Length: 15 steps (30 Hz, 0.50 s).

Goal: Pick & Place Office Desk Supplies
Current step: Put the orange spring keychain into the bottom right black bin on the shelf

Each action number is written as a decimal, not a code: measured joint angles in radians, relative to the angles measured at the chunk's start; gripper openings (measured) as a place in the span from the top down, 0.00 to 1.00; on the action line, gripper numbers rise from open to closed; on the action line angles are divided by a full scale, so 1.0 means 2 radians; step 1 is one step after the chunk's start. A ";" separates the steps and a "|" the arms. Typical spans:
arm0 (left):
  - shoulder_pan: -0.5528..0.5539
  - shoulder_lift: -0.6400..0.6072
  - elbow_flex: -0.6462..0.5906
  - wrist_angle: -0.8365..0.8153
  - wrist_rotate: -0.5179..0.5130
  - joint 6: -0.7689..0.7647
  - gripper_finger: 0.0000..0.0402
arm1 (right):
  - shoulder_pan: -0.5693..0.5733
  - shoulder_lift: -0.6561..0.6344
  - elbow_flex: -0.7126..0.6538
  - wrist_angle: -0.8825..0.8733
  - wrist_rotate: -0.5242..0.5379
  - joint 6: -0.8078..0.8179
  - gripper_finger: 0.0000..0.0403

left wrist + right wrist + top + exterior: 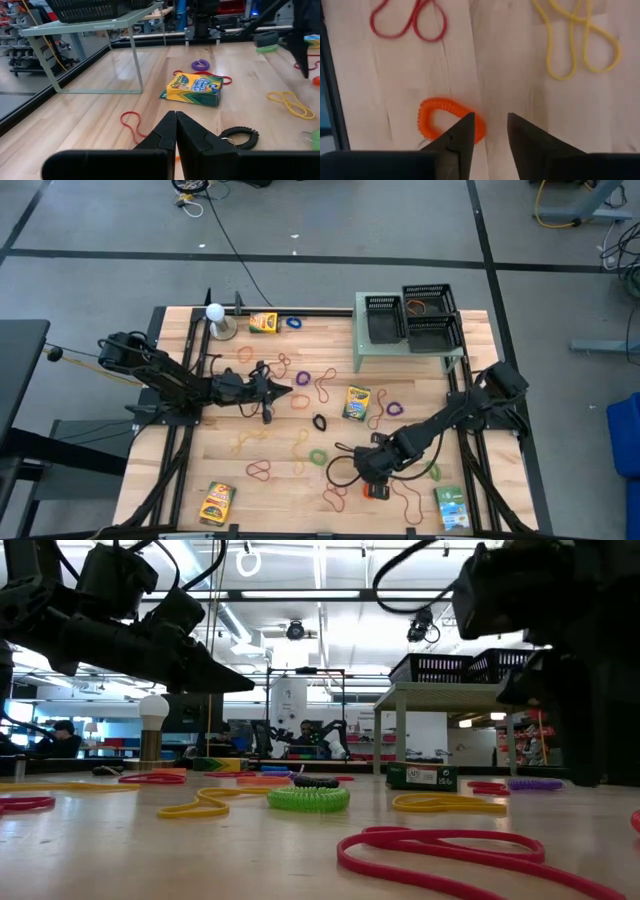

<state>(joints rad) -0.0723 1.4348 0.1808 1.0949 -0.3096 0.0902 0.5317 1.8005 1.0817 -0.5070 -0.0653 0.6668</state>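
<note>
Right gripper (489,131) is low over the front-right part of the counter (280,490), fingers apart with a clear gap, nothing between them. Orange coil loop (451,119) lies flat on the wood, partly under one finger tip and off to that side of the gap, not centred between the fingers. Can't tell if the finger touches it. In the right wrist view a red band (409,22) and a yellow band (580,37) lie farther ahead, well apart from the fingers. High view puts the same gripper (372,470) just above the orange coil (377,491), with a green crayon box (452,508) nearby toward the front-right corner.

Left gripper (175,131) hangs above the counter's left-middle, fingers pressed together, holding nothing. Ahead of it: a black coil loop (239,137) just beside the finger tips, another red band (133,125) on the other side, and a yellow-green crayon box (192,88) farther on, with a purple coil (200,64) beyond it.

Other bands lie scattered across the counter's middle. One crayon box (263,322) sits at the back edge, another (216,502) at the front left. Black baskets (418,315) sit on a pale green stand (375,350) at back right. White ball on its stand (216,320) is at back left.
</note>
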 joint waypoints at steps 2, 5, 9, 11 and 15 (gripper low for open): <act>0.000 0.000 0.000 0.000 0.000 0.000 0.97 | 0.002 0.004 0.000 0.008 -0.009 -0.009 0.68; 0.000 0.000 0.000 0.000 0.000 0.000 0.97 | 0.008 0.013 0.000 0.016 -0.025 -0.018 0.68; 0.000 0.000 0.000 -0.001 0.000 0.000 0.97 | 0.014 0.033 0.001 0.024 -0.033 -0.031 0.68; 0.000 0.000 0.000 -0.001 0.000 0.000 0.97 | 0.014 0.039 0.003 0.024 -0.030 -0.031 0.68; 0.000 0.000 0.000 -0.002 0.000 0.000 0.97 | 0.013 0.039 0.002 0.023 -0.015 -0.028 0.75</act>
<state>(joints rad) -0.0723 1.4348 0.1806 1.0919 -0.3099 0.0902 0.5577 1.8783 1.0865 -0.4609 -0.0949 0.6116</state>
